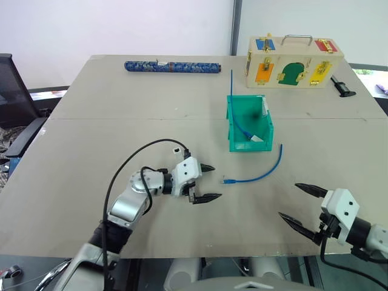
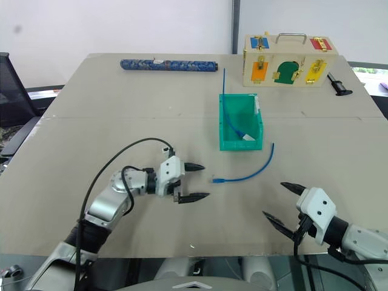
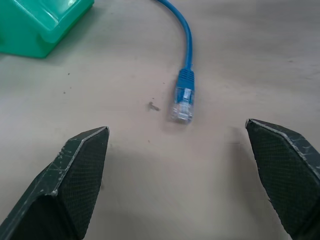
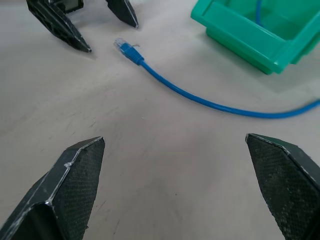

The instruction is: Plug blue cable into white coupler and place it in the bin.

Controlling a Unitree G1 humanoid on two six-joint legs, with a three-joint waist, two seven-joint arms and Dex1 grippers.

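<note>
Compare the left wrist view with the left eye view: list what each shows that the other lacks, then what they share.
Left wrist view alone: the ridged clear plug at the cable's tip, close up, lying between the open left gripper's black fingers.
Left eye view alone: the pale wooden box with coloured doors, the dark-blue patterned tube, the open right gripper, and a second blue cable in the bin.
Both: the thin bright-blue cable, the teal-green plastic bin, the table.
</note>
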